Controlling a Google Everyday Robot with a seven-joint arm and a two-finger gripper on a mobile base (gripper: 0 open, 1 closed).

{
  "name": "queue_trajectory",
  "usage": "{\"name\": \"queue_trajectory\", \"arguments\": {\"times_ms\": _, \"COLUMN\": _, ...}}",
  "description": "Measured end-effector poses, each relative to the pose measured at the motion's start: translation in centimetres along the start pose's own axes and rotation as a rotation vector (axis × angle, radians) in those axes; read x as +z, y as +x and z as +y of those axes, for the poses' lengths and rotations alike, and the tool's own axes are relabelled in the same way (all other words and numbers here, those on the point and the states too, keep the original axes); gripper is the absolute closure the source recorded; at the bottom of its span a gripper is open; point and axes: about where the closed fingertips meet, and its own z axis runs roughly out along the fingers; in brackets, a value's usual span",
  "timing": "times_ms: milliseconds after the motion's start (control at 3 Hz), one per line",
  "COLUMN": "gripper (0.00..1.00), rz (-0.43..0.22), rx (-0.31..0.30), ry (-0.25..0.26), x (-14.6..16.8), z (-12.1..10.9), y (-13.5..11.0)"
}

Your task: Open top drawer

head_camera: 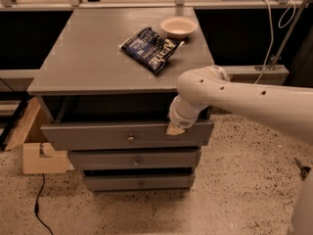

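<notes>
The top drawer [98, 136] is a grey drawer with a long flat front and a small round metal knob [130, 139]. It stands pulled out from the grey cabinet [88, 58], with a dark gap above its front. My gripper [175, 128] hangs over the top edge of the drawer front, right of the knob, at the end of my white arm [234, 99]. Two slimmer drawer fronts sit below, the middle one [134, 159] and the bottom one [139, 182].
A blue snack bag [151, 49] and a pale bowl [178, 27] lie on the cabinet top near its back right. A cardboard box [36, 146] stands on the speckled floor to the left. A black cable [41, 204] runs along the floor.
</notes>
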Motion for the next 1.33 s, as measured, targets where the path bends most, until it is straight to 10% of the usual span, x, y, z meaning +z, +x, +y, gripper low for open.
{"name": "queue_trajectory", "arguments": {"times_ms": 333, "gripper": 0.86, "rz": 0.0, "rx": 0.0, "ry": 0.0, "x": -0.16, "z": -0.04, "y": -0.04}}
{"name": "queue_trajectory", "arguments": {"times_ms": 1333, "gripper": 0.16, "rz": 0.0, "rx": 0.0, "ry": 0.0, "x": -0.16, "z": -0.03, "y": -0.04}}
